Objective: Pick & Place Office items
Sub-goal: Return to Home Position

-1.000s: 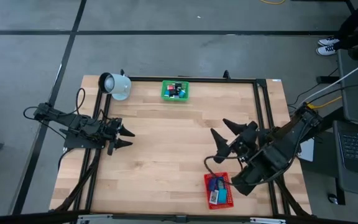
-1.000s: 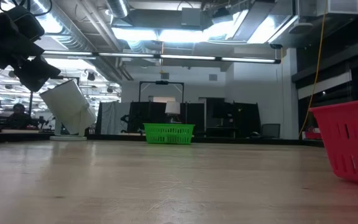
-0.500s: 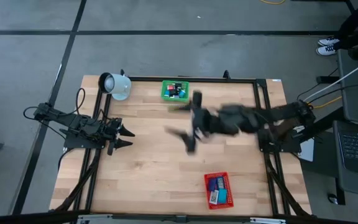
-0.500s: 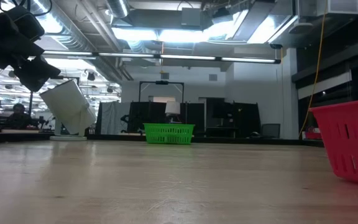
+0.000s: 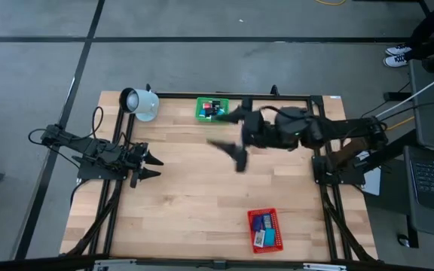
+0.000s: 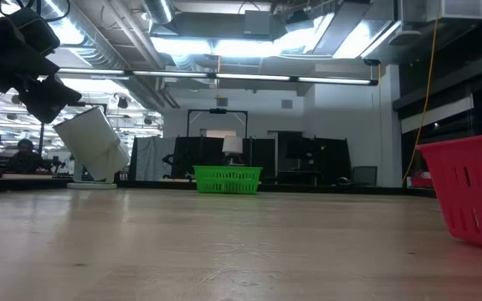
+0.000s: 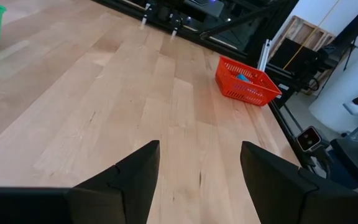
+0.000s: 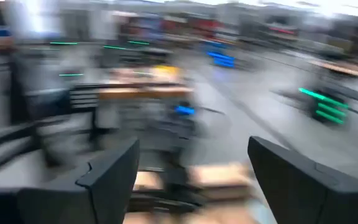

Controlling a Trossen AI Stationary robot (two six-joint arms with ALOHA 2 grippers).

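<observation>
High view finding: the office items [image 5: 260, 223] lie sorted in two containers. Flat blue and white rectangles sit in the red mesh tray [image 5: 279, 242] at the near right part of the desk [image 5: 187, 203]. Small red, blue and black pieces sit in the green mesh tray [image 5: 198, 111] at the far edge. No item shows on the bare wood, and neither tool carries one. Judgement: the placing appears complete, and only the parking of the arms is left.

The left tool [image 5: 151, 165] hangs at the desk's left edge. Its fingers are moderately apart with nothing between them, as the left wrist view confirms. The right tool [image 5: 232, 135] shows blurred by motion above the far middle of the desk, just beside the green tray, fingers spread wide and empty.

Materials: the desk is pale jointed planking, smooth and matt, bounded by a black metal frame [image 5: 179, 95]. Both trays look like rigid plastic. They are rectangular, with slotted walls flaring toward the rim, as the low view shows. The white desk lamp, its head tilted on a stand, rests at the far left corner, apart from both trays.
</observation>
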